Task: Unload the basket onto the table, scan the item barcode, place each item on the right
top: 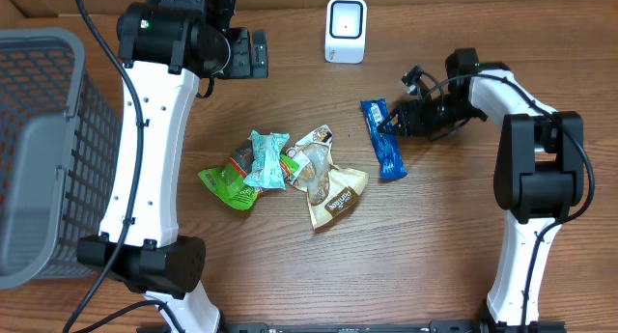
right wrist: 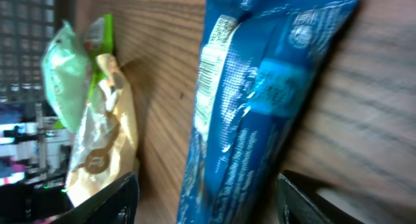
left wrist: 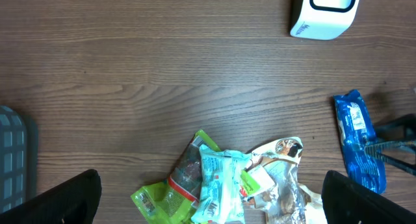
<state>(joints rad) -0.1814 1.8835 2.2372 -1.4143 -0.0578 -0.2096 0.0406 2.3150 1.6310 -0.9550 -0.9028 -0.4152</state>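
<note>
A blue snack packet (top: pixel 384 140) lies flat on the wooden table, right of centre. My right gripper (top: pixel 394 124) reaches it from the right and stands open around it. In the right wrist view the packet (right wrist: pixel 260 107) fills the space between the fingers (right wrist: pixel 110 198); a gap shows on the left side, and the right finger is close against it. The white scanner (top: pixel 346 30) stands at the back middle. My left gripper (top: pixel 246 53) hovers high at the back left, open and empty (left wrist: pixel 211 208). From there I see the scanner (left wrist: pixel 325 13) and the blue packet (left wrist: pixel 356 139).
A pile of snack packets lies mid-table: a green one (top: pixel 230 179), a teal one (top: pixel 267 159) and a silver-and-tan one (top: pixel 333 193). A grey mesh basket (top: pixel 48 150) stands at the left edge.
</note>
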